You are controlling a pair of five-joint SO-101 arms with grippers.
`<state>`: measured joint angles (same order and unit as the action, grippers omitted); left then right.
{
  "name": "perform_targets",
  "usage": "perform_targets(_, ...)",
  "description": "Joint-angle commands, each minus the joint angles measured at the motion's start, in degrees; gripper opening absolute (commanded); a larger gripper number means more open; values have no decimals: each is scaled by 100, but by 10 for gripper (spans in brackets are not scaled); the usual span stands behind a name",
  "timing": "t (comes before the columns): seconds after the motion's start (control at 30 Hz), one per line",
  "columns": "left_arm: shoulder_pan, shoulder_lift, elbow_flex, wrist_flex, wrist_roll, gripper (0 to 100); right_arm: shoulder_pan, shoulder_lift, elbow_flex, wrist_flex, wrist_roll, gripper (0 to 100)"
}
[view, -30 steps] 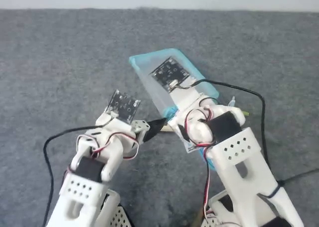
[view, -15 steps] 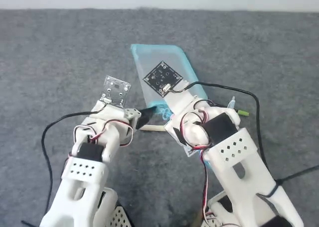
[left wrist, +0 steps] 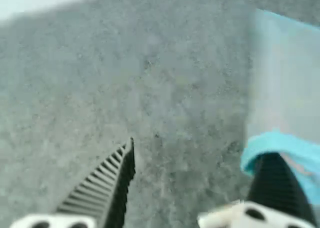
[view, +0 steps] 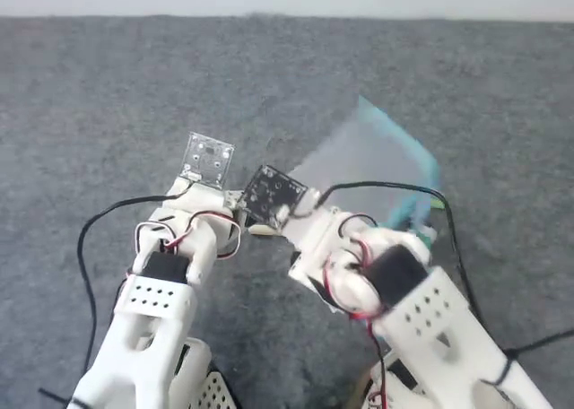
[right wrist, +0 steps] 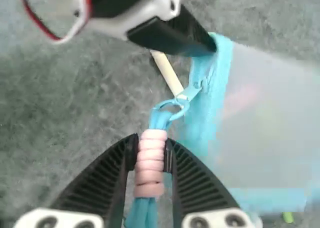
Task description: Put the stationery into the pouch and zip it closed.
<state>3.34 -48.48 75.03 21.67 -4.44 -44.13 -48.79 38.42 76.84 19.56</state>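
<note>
My left tool [left wrist: 200, 148] is over the desk [view: 108, 86], left of the middle. Its jaws are spread wide with nothing between them. One finger [right wrist: 170, 35] touches the blue corner of the pouch [view: 377, 162], bracing it rather than gripping it.

Just to the right, a pale stick [right wrist: 167, 74], perhaps a pencil, lies on the grey covering. One end runs under the pouch's blue edge, and I cannot tell whether that end is inside.

Next comes my right tool [right wrist: 150, 139]. Its jaws are pressed together on the pink ribbed pull [right wrist: 149, 170], which hangs by a blue cord from the zip slider [right wrist: 176, 105].

The pouch lies right of the desk's middle, with its zip end toward the arms. A pinkish shape shows faintly through its wall. A small green tip [view: 437, 204] pokes out by its right side, too small for me to identify.

I judge the pouch to be light, thin and floppy, and its clear wall looks slick. Pulling the zip would likely drag the whole pouch along unless the corner is truly held. The stitched blue trim at the zip end looks like the firmest place to pinch. The ribbed pull should hold well, though the cord will take up slack before the slider moves.
</note>
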Motion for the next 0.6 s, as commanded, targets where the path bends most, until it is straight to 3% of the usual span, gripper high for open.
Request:
perform_targets(0.0,-53,26,-110,-519,158,352,-198,-479,88,101,211,6)
perform_targets(0.27,862,18,171,-721,229,355,-558,-514,308,-57,211,6)
perform_targets(0.57,1204,26,198,-721,229,355,-585,-549,290,-57,229,6)
